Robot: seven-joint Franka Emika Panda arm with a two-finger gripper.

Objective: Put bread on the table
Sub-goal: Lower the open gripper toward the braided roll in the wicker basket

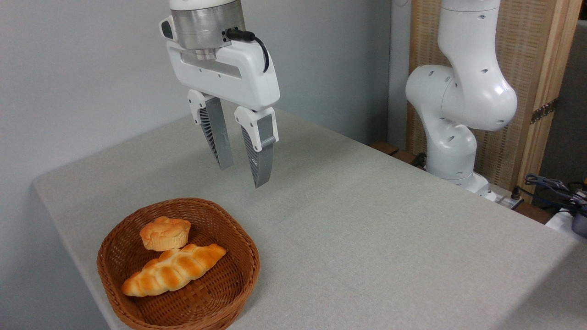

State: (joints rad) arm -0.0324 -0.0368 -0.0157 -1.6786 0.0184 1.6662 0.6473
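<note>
In the brown woven wicker basket [238,293] at the lower left, the long braided golden-orange bread [172,275] lies slanted, its upper side touching a small round golden muffin-shaped bun [165,233] behind it. Above and just right of the basket hangs the white gripper with grey ribbed fingers [243,176], jaws apart, empty. Beyond the basket's right rim spreads the grey-beige cloth table [390,238]. A descent could catch the bun or the rim, since both crowd the loaf.
</note>
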